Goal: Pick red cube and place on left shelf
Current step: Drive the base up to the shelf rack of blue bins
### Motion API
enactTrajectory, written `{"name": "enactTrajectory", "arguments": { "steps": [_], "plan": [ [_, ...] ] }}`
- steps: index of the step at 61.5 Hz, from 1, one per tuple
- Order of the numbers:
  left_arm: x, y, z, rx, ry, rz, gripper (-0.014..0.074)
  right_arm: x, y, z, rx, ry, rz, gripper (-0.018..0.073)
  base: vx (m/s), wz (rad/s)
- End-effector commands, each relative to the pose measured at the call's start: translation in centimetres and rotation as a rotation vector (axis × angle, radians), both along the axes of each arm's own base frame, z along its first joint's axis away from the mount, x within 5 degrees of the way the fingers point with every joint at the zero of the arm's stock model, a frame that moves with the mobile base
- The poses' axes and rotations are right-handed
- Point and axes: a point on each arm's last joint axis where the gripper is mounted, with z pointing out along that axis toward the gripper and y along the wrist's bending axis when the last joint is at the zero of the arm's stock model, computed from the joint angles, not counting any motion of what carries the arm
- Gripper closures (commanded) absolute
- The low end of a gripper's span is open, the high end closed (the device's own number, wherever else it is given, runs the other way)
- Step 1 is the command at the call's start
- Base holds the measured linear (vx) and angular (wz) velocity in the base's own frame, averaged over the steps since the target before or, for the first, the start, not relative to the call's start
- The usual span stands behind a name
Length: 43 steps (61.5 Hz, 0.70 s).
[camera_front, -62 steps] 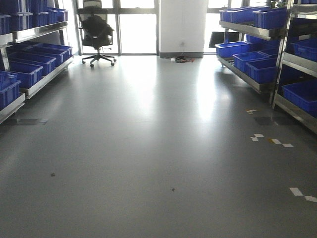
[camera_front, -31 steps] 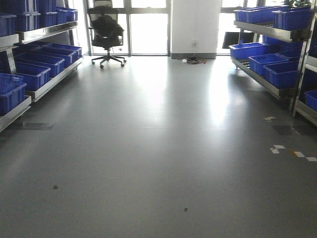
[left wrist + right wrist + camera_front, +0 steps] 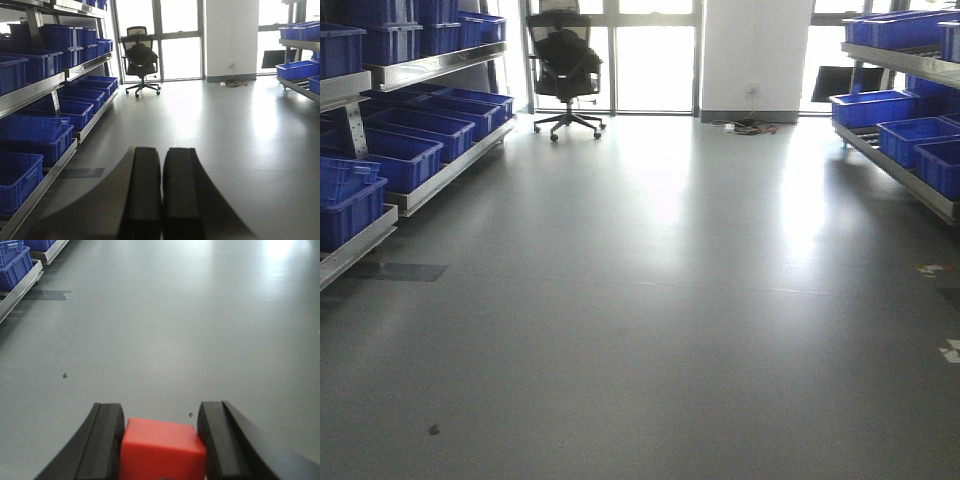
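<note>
We have the one red cube (image 3: 162,447) picked: the right jaws clamp it low over the floor (image 3: 165,315), and the left jaws are pressed together on nothing. Placing is left, as the left shelf (image 3: 430,68), one of two racks of blue crates (image 3: 405,160), stands well apart on the left.

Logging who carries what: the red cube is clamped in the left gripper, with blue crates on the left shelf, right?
No: the red cube is clamped in the right gripper, as the right wrist view shows; the left gripper is shut and empty. The blue crates do sit on the left shelf.
</note>
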Motion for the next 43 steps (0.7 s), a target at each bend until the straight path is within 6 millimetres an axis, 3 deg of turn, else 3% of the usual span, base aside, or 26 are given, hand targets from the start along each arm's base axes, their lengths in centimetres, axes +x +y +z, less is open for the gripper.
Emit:
{"name": "enactTrajectory", "arguments": {
  "steps": [1, 43],
  "plan": [
    [0.09, 0.04, -0.04, -0.009, -0.053, 0.003, 0.0491, 0.26, 0.10, 1.63, 0.010, -0.110, 0.010, 0.0499, 0.57, 0.24],
    [0.09, 0.04, -0.04, -0.009, -0.053, 0.003, 0.0491, 0.26, 0.10, 1.63, 0.010, -0.110, 0.010, 0.0499, 0.61, 0.24]
  ]
}}
